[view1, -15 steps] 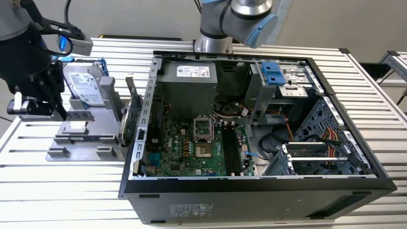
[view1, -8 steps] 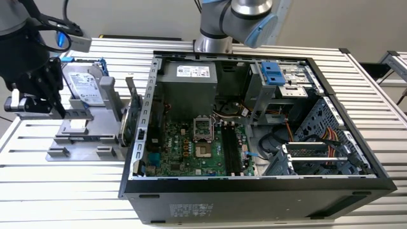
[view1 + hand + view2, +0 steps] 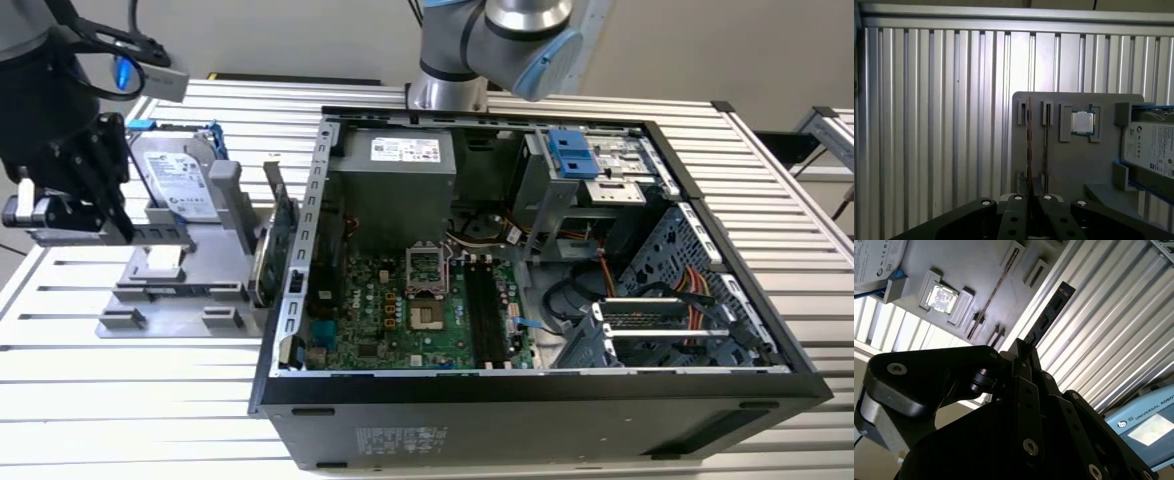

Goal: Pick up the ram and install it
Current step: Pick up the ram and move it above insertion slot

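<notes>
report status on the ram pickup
Gripper shut on ram, held above the gray holder. Ram not yet in the computer case. Another thin card stands in the holder close by.

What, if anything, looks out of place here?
Nothing stands out. The black open computer case lies flat on the slatted metal table, the silver hard drive sits in the grey holder, and the end effector grips the slim dark ram stick.
</notes>
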### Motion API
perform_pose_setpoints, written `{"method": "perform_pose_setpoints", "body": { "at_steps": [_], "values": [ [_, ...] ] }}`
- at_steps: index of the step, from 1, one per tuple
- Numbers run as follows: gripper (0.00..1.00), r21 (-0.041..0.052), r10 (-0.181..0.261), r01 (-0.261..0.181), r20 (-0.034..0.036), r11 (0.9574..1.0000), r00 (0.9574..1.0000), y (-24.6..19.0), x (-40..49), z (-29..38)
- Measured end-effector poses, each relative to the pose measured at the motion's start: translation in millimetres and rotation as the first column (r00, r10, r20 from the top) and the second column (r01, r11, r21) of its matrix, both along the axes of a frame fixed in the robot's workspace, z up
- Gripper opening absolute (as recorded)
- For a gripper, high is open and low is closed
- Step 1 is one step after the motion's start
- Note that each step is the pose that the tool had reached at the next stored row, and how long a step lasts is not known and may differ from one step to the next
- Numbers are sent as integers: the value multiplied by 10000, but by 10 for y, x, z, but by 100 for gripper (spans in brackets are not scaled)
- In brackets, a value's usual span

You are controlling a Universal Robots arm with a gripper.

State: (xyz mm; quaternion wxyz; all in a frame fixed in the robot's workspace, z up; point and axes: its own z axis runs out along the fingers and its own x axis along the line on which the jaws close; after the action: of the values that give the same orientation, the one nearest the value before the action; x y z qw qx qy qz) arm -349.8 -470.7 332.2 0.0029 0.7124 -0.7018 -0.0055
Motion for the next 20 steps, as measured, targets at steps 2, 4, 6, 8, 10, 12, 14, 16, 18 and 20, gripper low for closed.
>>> {"method": "perform_pose_setpoints", "body": {
  "at_steps": [2,4,6,8,10,12,14,16,18,20],
  "values": [
    [0,1,0,0,0,10000,10000,0,0,17],
    [0,0,0,0,0,10000,10000,0,0,34],
    [0,0,0,0,0,10000,10000,0,0,52],
    [0,0,-1,1,0,10000,10000,0,0,70],
    [0,0,0,0,0,10000,10000,0,0,89],
    [0,1,0,0,1,10000,10000,0,0,107],
    [0,0,0,0,0,10000,10000,0,0,126],
    [0,0,0,0,0,10000,10000,0,0,145],
    [0,0,0,0,0,10000,10000,0,0,163],
    [0,1,0,0,1,10000,10000,0,0,179]
  ]
}}
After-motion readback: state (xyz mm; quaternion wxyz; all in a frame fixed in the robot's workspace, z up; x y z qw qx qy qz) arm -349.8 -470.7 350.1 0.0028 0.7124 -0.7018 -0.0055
